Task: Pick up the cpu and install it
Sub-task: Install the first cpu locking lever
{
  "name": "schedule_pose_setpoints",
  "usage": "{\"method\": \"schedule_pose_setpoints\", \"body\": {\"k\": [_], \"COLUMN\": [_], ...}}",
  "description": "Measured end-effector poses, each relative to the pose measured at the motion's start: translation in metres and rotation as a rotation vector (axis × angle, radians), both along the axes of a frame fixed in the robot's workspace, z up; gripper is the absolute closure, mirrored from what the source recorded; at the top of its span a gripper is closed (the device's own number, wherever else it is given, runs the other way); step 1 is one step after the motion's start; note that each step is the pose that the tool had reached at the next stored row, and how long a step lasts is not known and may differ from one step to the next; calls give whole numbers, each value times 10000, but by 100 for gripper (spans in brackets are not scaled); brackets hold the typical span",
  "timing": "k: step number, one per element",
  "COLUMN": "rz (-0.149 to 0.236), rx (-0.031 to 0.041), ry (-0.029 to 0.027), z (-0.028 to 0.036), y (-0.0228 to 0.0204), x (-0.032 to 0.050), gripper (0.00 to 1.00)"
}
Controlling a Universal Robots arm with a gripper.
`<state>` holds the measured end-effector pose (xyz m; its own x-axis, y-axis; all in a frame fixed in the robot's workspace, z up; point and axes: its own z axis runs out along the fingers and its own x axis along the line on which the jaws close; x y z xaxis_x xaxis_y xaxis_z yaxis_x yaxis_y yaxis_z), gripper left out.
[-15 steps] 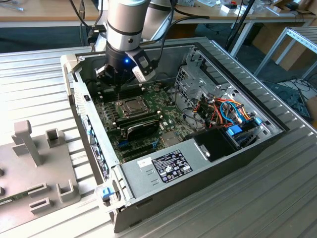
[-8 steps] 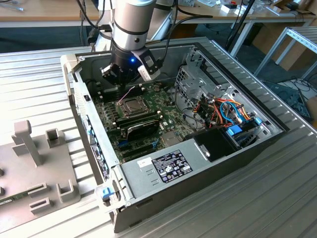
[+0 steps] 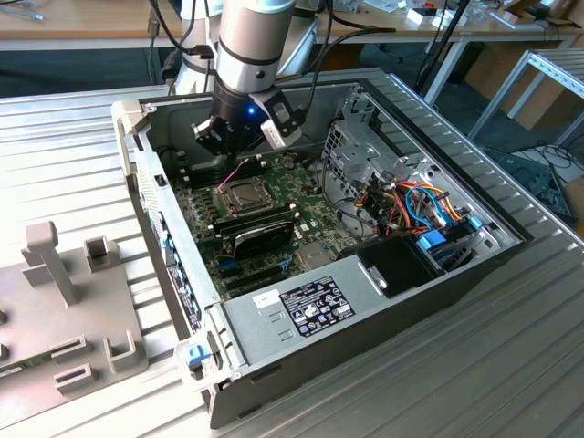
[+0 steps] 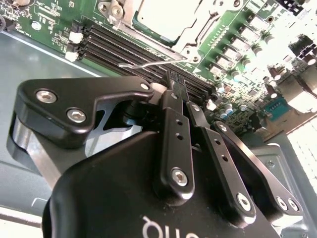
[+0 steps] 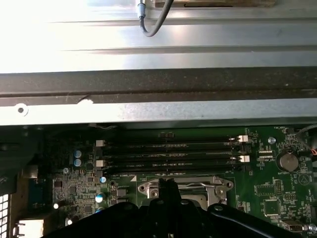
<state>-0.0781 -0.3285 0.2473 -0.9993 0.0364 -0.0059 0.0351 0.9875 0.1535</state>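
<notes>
Silver cpu (image 4: 166, 20) in socket (image 4: 205, 17), inside case (image 3: 146, 178)

Comes down near upright as a silver-grey arm (image 3: 258, 36), banded in black at the wrist, with a small blue light glowing there. Ends in a black gripper (image 3: 222, 139) (image 4: 177, 89) (image 5: 166, 183), pointed downward and tilted slightly toward the exterior view's left. Hangs low inside the open case (image 3: 146, 182), close to its far edge. Shows, in both wrist views, fingers (image 4: 171, 124) (image 5: 166, 198) drawn together at the tips, their black linkage bars converging from a broad body, nothing seen pinched between.
</notes>
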Motion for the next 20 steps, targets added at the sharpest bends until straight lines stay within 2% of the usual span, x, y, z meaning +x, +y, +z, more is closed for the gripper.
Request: {"method": "schedule_pose_setpoints", "body": {"k": [3, 8, 10, 11, 15, 17, 20], "rz": [-1, -1, -1, 0, 3, 2, 0], "rx": [7, 8, -58, -61, -57, -30, -29], "ry": [1, 1, 2, 2, 2, 1, 1], "z": [-36, -51, -51, -51, -51, -54, -55], "y": [-1, 12, 13, 16, 34, 34, 34], "x": [2, 21, 22, 22, 27, 36, 39], "gripper": [89, 89, 89, 89, 89, 89, 89]}}
